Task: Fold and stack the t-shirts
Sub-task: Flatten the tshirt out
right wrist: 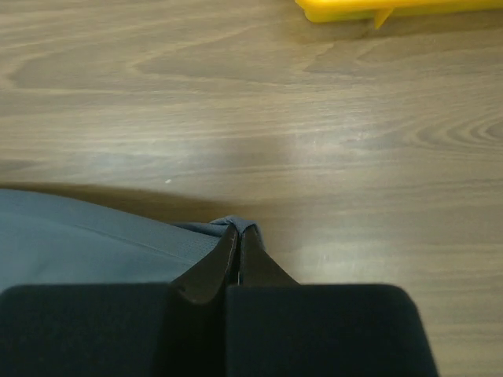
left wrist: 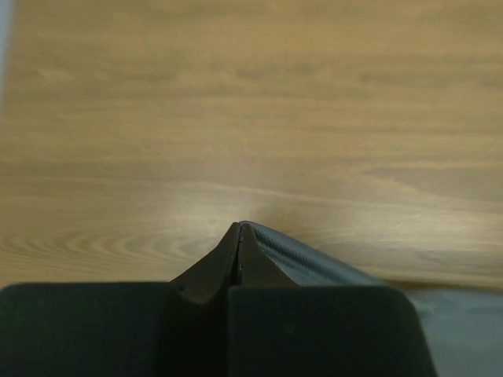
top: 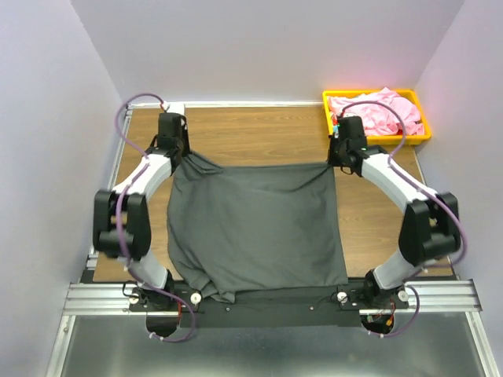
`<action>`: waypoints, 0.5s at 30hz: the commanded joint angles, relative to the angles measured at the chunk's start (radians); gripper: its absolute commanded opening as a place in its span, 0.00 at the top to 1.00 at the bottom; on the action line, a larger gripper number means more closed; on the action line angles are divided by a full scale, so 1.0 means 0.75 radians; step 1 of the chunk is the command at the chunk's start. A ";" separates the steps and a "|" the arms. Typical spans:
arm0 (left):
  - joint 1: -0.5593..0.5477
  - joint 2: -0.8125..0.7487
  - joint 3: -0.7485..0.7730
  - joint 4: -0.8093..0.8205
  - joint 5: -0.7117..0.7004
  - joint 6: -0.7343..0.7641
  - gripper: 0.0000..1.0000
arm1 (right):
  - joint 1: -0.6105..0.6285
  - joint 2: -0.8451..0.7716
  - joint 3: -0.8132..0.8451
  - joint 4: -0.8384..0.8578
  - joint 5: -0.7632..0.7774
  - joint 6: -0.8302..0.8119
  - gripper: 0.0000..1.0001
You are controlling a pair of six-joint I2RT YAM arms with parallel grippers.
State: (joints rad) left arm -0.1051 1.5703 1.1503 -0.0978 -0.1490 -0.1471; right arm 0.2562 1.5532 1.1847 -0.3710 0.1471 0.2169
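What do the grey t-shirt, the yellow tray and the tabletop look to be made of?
Grey t-shirt: soft matte knit cloth, likely cotton; it drapes and wrinkles. Yellow tray: smooth moulded plastic, judging by its thin rim. Tabletop: wood or wood-look laminate; grain lines, soft sheen.

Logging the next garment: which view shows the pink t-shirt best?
Top external. The pink t-shirt lies crumpled in the yellow tray at the far right, in plain sight. Right wrist catches only the tray's edge, no pink cloth. Left wrist shows neither.
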 commanded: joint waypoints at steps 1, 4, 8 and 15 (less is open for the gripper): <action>0.003 0.166 0.108 0.104 0.100 -0.086 1.00 | -0.039 0.148 0.026 0.212 0.115 0.018 0.99; 0.003 0.291 0.170 0.108 0.127 -0.113 1.00 | -0.053 0.267 0.048 0.261 0.115 0.001 0.99; 0.003 0.379 0.225 0.106 0.158 -0.121 1.00 | -0.078 0.371 0.085 0.304 0.105 -0.005 0.99; 0.003 0.389 0.239 0.090 0.266 -0.166 1.00 | -0.123 0.486 0.157 0.317 0.082 -0.027 0.99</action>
State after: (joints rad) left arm -0.1051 1.8496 1.3148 -0.0387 -0.0204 -0.2394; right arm 0.1856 1.8912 1.2598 -0.1738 0.1936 0.2085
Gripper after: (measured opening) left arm 0.004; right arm 0.012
